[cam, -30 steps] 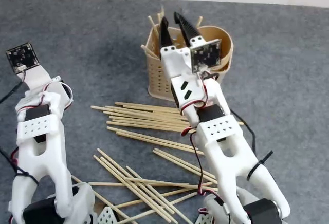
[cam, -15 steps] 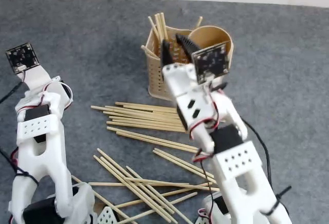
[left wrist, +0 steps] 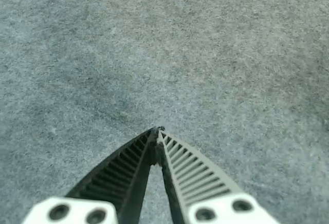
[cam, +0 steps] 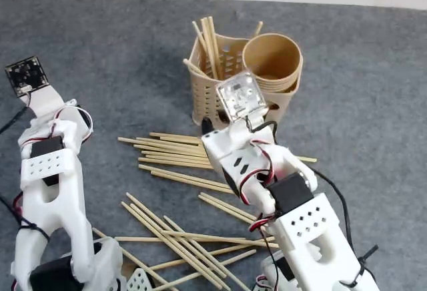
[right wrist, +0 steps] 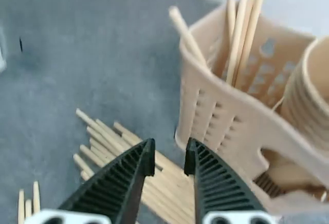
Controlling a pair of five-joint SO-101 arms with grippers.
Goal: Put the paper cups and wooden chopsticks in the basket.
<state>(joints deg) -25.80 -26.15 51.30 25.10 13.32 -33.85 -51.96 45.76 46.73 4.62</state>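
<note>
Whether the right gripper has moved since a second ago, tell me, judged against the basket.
Yes. The right gripper has drawn back from above the basket toward its own base, now open over the loose chopsticks.

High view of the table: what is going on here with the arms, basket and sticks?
The beige perforated plastic basket holds stacked brown paper cups and a few wooden chopsticks. Many loose wooden chopsticks lie on the grey carpet. The right claw is open and empty beside the basket's base, above that pile. The left claw is shut over bare carpet.
</note>
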